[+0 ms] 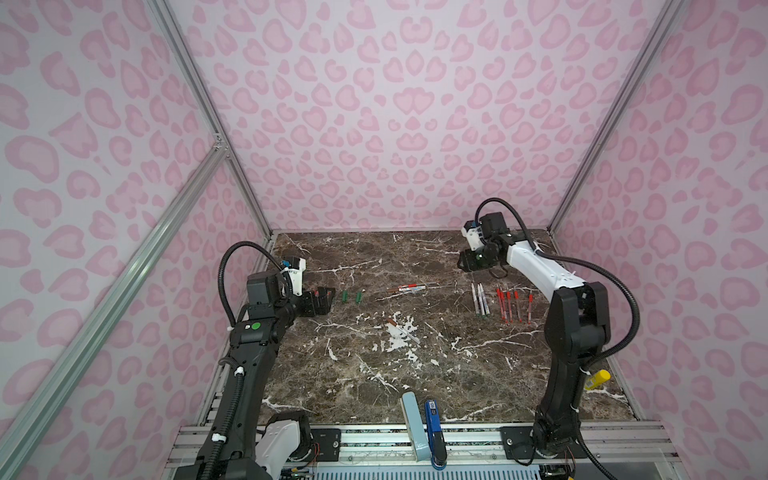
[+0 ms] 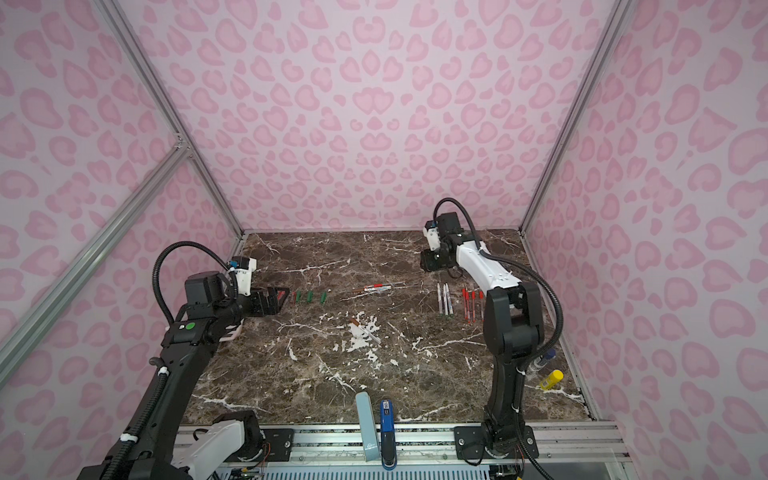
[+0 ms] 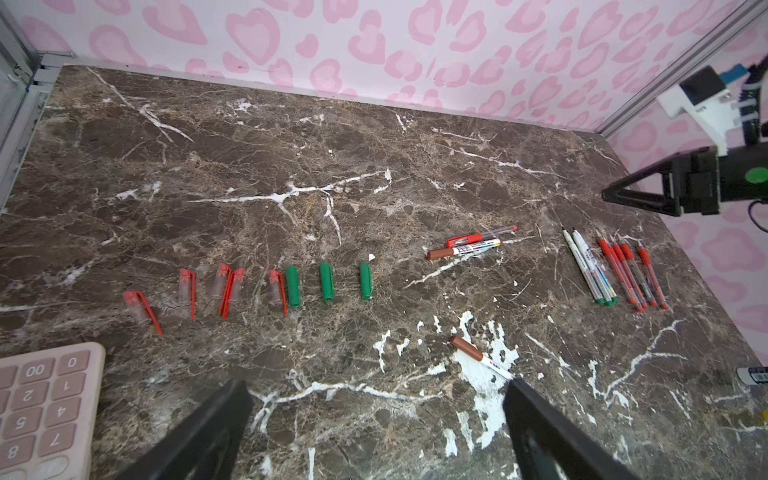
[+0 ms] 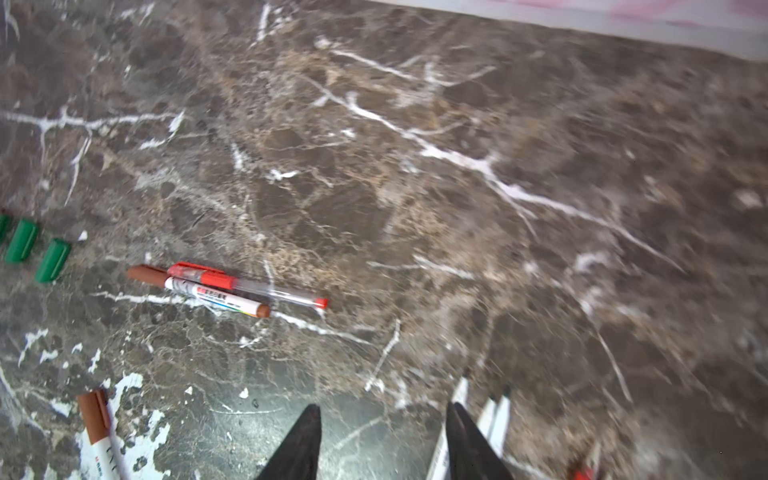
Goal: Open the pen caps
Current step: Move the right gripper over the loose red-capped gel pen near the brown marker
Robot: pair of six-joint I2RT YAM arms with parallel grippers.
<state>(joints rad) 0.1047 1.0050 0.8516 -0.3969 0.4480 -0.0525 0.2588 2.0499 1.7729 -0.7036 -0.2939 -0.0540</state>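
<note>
Three green pen caps [image 3: 326, 281] and several red pen caps [image 3: 187, 289] lie in a row on the marble table [image 1: 374, 374]. To the right, uncapped white pens [image 1: 480, 299] and red pens [image 1: 513, 305] lie side by side. A red pen and a brown-capped marker [image 3: 465, 248] lie together mid-table. Another brown-capped marker [image 3: 478, 357] lies nearer. My left gripper [image 3: 376, 388] is open and empty beside the cap row, also seen in a top view as left gripper [image 1: 322, 300]. My right gripper [image 4: 382, 409] is open and empty, above the table just behind the white pens [image 4: 496, 411].
A pink calculator [image 3: 45, 407] lies under the left arm. A pale blue bar [image 1: 413, 424] and a blue stapler-like object [image 1: 434, 432] stand at the front edge. A yellow tube [image 1: 597, 379] and a blue-capped bottle [image 2: 544, 359] lie by the right arm's base.
</note>
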